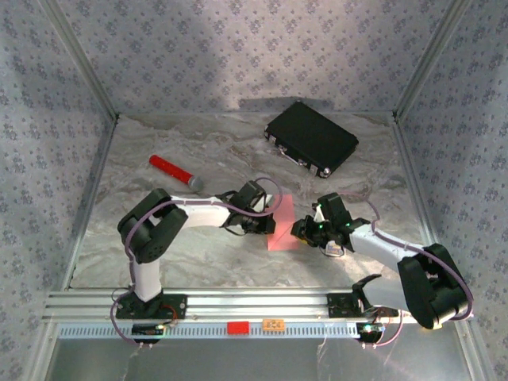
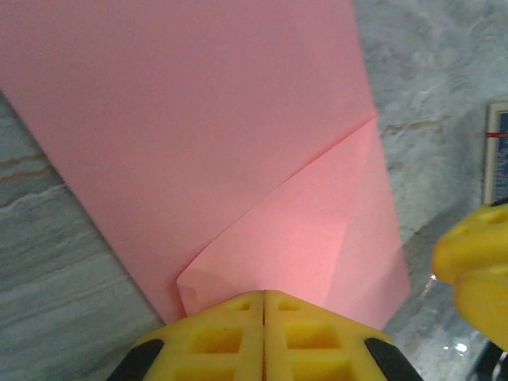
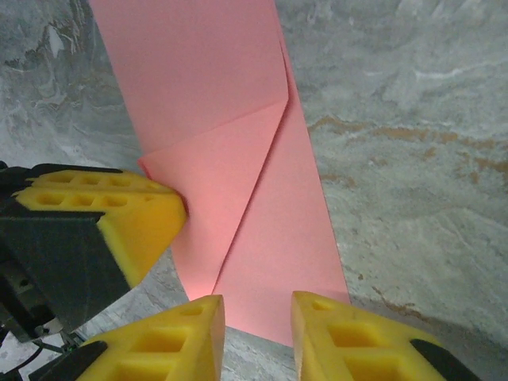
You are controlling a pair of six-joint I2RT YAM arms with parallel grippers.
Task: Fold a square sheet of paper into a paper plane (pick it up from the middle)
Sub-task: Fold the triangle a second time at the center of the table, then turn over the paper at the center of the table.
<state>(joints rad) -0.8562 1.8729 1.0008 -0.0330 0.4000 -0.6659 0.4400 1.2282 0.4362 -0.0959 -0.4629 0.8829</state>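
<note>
The salmon-pink sheet of paper [image 1: 283,235] lies flat on the table between both arms, folded into a long strip with one corner turned over as a triangular flap [image 2: 317,238]. My left gripper [image 2: 263,295] is shut, and its joined tips rest on the outer corner of that flap [image 3: 214,182]. In the right wrist view the left gripper's yellow fingers [image 3: 111,210] touch the paper's left edge. My right gripper [image 3: 258,316] is open, its fingertips standing either side of the strip's near end just above the table. Nothing is held between them.
A black case [image 1: 311,136] lies at the back right. Left of the middle lies a red cylinder with a grey cap [image 1: 175,172]. A small printed card [image 2: 497,155] sits beside the paper near the right gripper's finger [image 2: 476,274]. Patterned walls enclose the marbled table [image 1: 198,246].
</note>
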